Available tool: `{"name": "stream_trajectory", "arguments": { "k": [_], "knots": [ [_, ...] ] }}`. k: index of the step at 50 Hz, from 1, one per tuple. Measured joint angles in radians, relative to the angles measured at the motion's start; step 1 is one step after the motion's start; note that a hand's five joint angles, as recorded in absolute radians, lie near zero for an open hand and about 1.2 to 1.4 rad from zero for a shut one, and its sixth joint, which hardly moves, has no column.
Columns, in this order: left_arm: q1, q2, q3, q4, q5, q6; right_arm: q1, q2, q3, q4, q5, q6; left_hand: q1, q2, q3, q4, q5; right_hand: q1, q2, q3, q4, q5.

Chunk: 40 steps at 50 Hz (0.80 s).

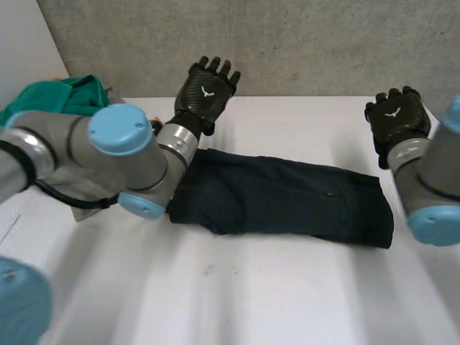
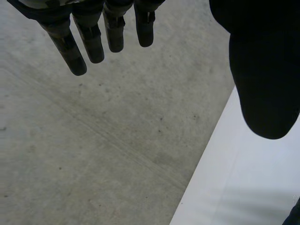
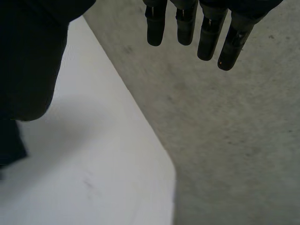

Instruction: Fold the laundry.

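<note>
- Left hand (image 1: 206,90): fingers straight and spread, empty, raised over the far edge of the tabletop (image 1: 287,302).
- Right hand (image 1: 395,118): fingers spread, empty.
- Folded dark trousers (image 1: 287,198): flat on the tabletop, clear of both hands.

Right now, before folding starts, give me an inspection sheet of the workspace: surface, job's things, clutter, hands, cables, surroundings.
Surface: white table, rounded corner near the right hand.
Job's things: dark navy cloth garment, lying as a long strip across the table.
Clutter: teal-green crumpled cloth heaped at the far left corner, perhaps more laundry.
Hands: left hand and right hand both open, fingers straight, beyond the garment, holding nothing.
Cables: nothing seen loose on the table.
Surroundings: grey concrete surface beyond the table's far edge.
</note>
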Motion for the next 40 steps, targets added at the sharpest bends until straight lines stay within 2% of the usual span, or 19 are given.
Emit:
{"name": "stream_trajectory", "arguments": {
  "k": [7,11,14,20,23,26,27,28,29,36,40],
  "knots": [
    [-0.012,0.225,-0.321,-0.006,-0.010,-0.061,-0.101,-0.129,0.137,0.324,-0.202,0.232,0.000,0.000,0.000,0.000,0.000,0.035,0.064,0.074,0.046,0.049],
    [-0.018,0.292,-0.452,-0.010,-0.010,-0.099,-0.158,-0.147,0.229,0.370,-0.275,0.296,0.000,0.000,0.000,0.000,0.000,0.035,0.064,0.074,0.048,0.052],
    [-0.020,0.315,-0.516,-0.011,-0.010,-0.122,-0.189,-0.149,0.297,0.331,-0.309,0.313,0.000,0.000,0.000,0.000,0.000,0.035,0.064,0.075,0.048,0.055],
    [-0.020,0.321,-0.564,-0.012,-0.011,-0.138,-0.204,-0.126,0.374,0.194,-0.328,0.316,0.000,0.000,0.000,0.000,0.000,0.039,0.067,0.086,0.053,0.062],
    [-0.019,0.318,-0.567,-0.013,-0.012,-0.139,-0.201,-0.099,0.384,0.142,-0.325,0.312,0.000,0.000,0.000,0.000,0.000,0.145,0.168,0.182,0.156,0.144],
    [-0.019,0.317,-0.567,-0.013,-0.012,-0.138,-0.200,-0.071,0.385,0.100,-0.320,0.307,0.000,0.000,0.000,0.000,0.000,0.309,0.387,0.397,0.353,0.326],
    [-0.018,0.318,-0.566,-0.013,-0.013,-0.138,-0.201,-0.056,0.383,0.071,-0.316,0.304,0.000,0.000,0.000,0.000,0.000,0.554,0.749,0.747,0.722,0.667],
    [-0.018,0.318,-0.566,-0.013,-0.013,-0.138,-0.201,-0.054,0.383,0.066,-0.316,0.304,0.000,0.000,0.000,0.000,0.000,0.554,0.749,0.747,0.722,0.667],
    [-0.018,0.319,-0.566,-0.014,-0.013,-0.137,-0.203,-0.048,0.382,0.047,-0.313,0.303,0.000,0.000,0.000,0.000,0.000,0.680,0.926,0.913,0.897,0.838],
    [-0.018,0.336,-0.572,-0.014,-0.014,-0.137,-0.223,-0.079,0.383,0.012,-0.305,0.259,0.000,0.000,0.000,0.000,0.000,0.739,0.958,0.961,0.952,0.890],
    [-0.016,0.363,-0.587,-0.015,-0.017,-0.137,-0.260,-0.141,0.385,0.039,-0.301,0.131,0.000,0.000,0.000,0.000,0.000,0.754,0.958,0.961,0.952,0.895]
  ]
}}
